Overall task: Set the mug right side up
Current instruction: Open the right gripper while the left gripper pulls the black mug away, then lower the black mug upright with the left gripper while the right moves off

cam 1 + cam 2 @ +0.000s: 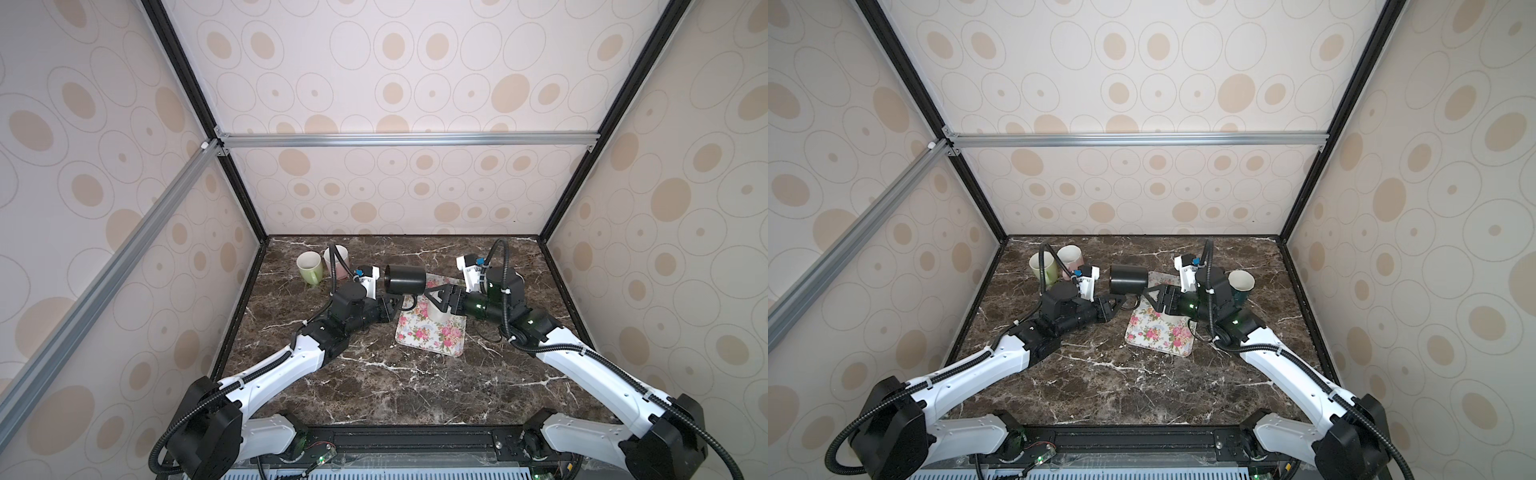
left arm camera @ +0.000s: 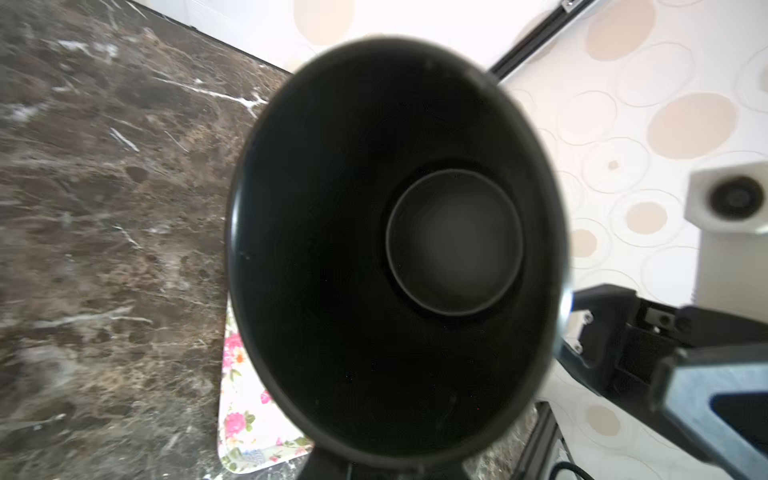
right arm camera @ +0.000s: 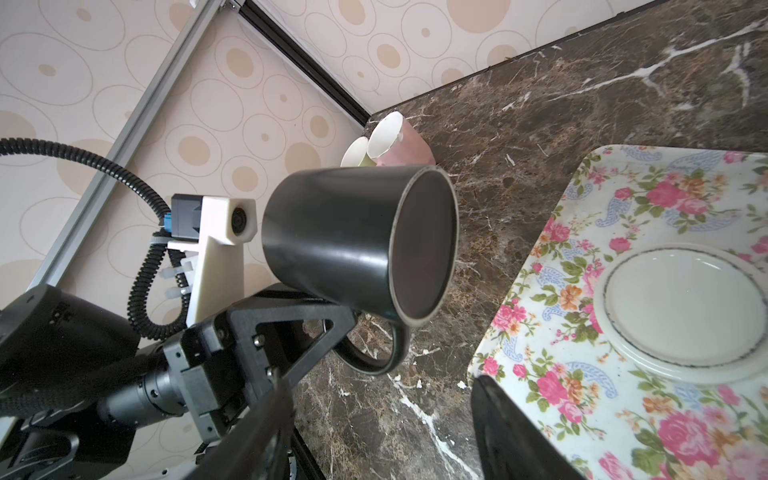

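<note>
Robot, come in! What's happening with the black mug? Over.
Left gripper shut on black mug handle. Right gripper open, beside it. Mug sideways in air, not upright yet. White saucer on floral tray nearby.

Quick colour rundown: the glossy black ceramic mug (image 1: 405,279) is black inside too, with a matte brownish base ringed by a pale edge. The rectangular floral tray (image 1: 428,336) is off-white with pink roses, green leaves and pale blue paisley. On the tray, the round white saucer (image 3: 681,307) has a thin dark rim line. Left of the tray are a pale green mug (image 1: 309,274) and a pink mug (image 3: 407,147), both white inside. Right of the tray, the dark teal mug (image 1: 1239,296) is cream inside. The marble table (image 1: 395,386) is dark brown with white veins.
</note>
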Robot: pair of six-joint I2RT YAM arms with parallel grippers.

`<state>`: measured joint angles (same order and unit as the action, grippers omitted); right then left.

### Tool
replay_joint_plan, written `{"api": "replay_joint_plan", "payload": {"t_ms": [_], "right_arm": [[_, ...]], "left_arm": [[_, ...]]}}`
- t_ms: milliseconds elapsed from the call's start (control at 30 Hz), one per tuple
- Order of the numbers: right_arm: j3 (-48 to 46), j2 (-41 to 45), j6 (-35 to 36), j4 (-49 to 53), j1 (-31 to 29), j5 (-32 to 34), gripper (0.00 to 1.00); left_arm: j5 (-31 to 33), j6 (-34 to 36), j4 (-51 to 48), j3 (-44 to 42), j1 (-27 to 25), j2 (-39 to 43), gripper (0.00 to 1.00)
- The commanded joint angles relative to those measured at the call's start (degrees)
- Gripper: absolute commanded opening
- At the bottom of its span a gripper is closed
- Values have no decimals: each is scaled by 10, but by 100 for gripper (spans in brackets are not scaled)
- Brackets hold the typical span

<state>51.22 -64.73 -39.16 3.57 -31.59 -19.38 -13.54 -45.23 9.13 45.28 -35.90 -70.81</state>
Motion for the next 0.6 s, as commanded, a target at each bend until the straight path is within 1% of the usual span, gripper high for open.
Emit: {"api": "replay_joint_plan", "payload": {"t_ms": [0,167,333,433,500,567], "right_arm": [[-19,26,0,9,-3,28,70],[-32,57,11,35,-3,56,71],[-51,104,29,78,-3,97,71],[-68,143,37,99,-3,119,82],[-79,166,45,111,-4,129,86],[-85,187,52,132,-3,140,87]], "left_arm": [[36,39,11,62,10,16,0],[95,88,-61,111,23,-6,0],[188,150,-126,181,33,-58,0],[244,181,-151,213,36,-102,0],[276,193,-167,232,39,-134,0],[295,202,-170,246,43,-161,0]]}}
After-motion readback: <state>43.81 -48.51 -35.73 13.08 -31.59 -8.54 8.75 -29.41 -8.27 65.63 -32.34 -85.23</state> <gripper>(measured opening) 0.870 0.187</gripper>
